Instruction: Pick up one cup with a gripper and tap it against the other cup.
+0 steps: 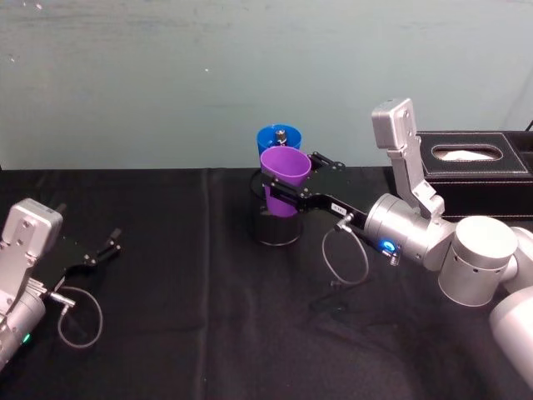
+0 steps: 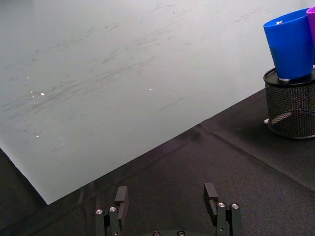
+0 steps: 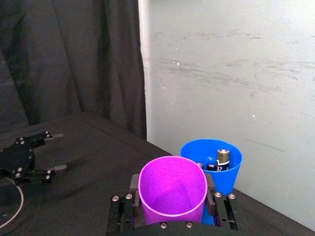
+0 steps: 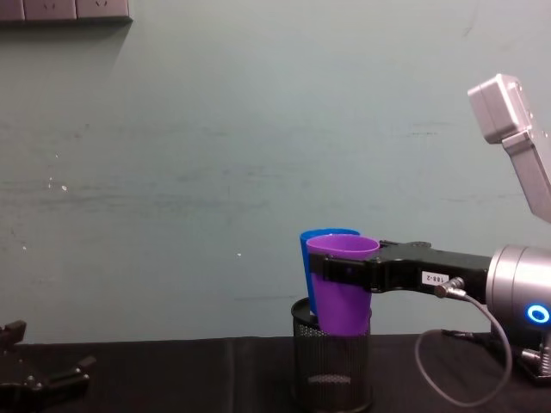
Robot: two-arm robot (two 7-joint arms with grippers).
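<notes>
Where right jaws clamp the purple cup (image 1: 286,172), the blue cup (image 1: 270,138) is half-hidden.

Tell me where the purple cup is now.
Head view, near the middle: the purple cup is held by the right pincer, just in front of the blue cup, above the black mesh holder.

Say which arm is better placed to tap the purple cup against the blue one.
Right. The right gripper has its jaws shut on the purple cup, close beside the blue cup on the mesh holder. The left gripper sits open, far off to the left.
</notes>
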